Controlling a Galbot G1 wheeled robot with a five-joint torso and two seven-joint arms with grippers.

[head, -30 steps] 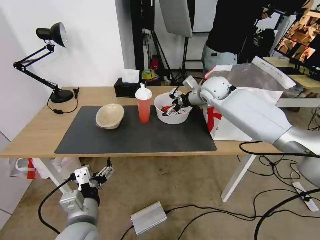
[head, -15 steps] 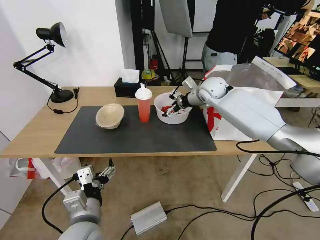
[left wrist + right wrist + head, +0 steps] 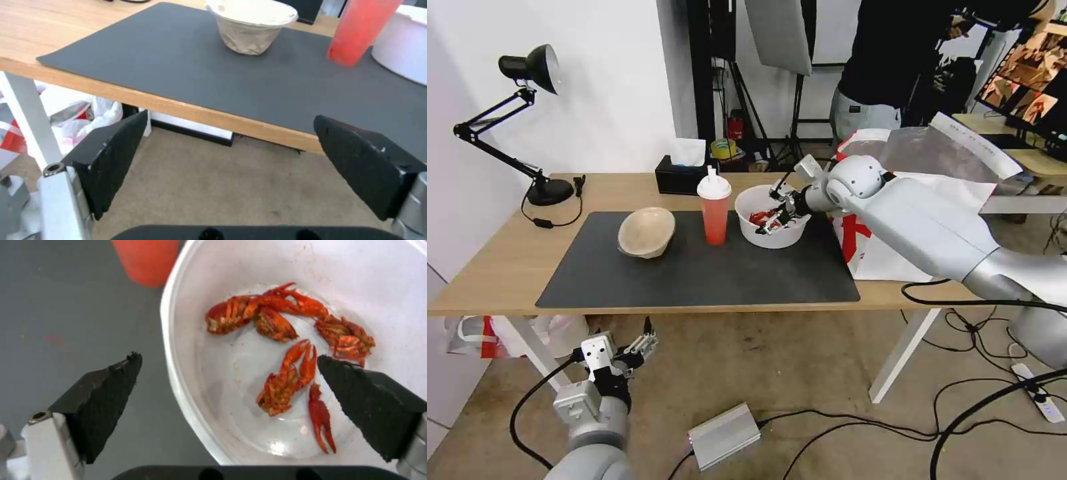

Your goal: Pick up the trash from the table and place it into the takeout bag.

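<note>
The wide white bowl [image 3: 774,238] with red food scraps [image 3: 285,386] stands on the dark grey mat [image 3: 694,273], right of the red drink cup [image 3: 714,217]. My right gripper [image 3: 776,211] is open astride the bowl's rim [image 3: 178,373]: one finger is over the mat, the other is inside the bowl. Left of the cup stands the beige pulp bowl [image 3: 646,232], upright. At the table's right end stands the takeout bag [image 3: 887,260], its mouth open. My left gripper [image 3: 644,342] hangs open and empty in front of the table's front edge [image 3: 178,108].
A black desk lamp [image 3: 540,133] and a black tissue box [image 3: 680,177] stand along the table's far side. On the floor lie cables and a grey power brick [image 3: 724,435]. A person stands behind the bag.
My right gripper has shifted slightly to the right at the white bowl's rim. The left arm has barely moved.
</note>
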